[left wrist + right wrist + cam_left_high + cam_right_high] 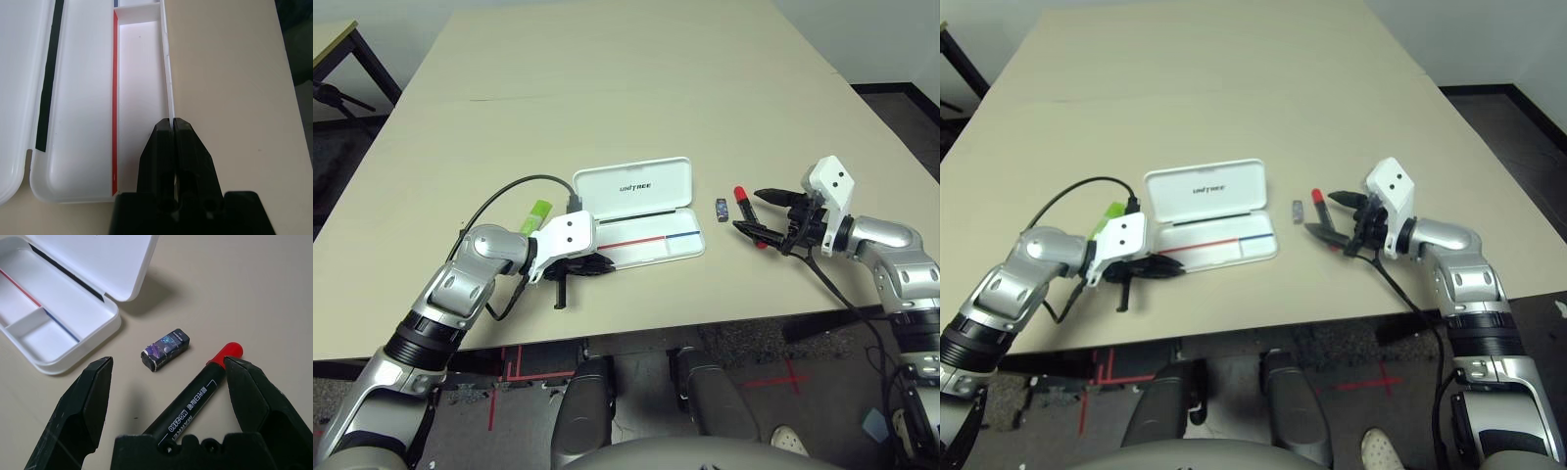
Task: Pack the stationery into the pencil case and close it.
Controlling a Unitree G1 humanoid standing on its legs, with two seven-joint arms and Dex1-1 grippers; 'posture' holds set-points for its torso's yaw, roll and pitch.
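The white pencil case lies open at mid-table, lid tipped back, tray with a red-and-blue line toward me. My left gripper is shut, its fingertips pinching the tray's near wall at the left end. The lime-green highlighter lies behind my left wrist, partly hidden by it. Right of the case sit the small dark eraser and the red marker. My right gripper is open and straddles the marker, one finger on each side and neither touching it.
A black cable loops from my left wrist over the table. The table's front edge runs close behind both grippers. Another table and a black clamp stand at far left. The far half of the table is bare.
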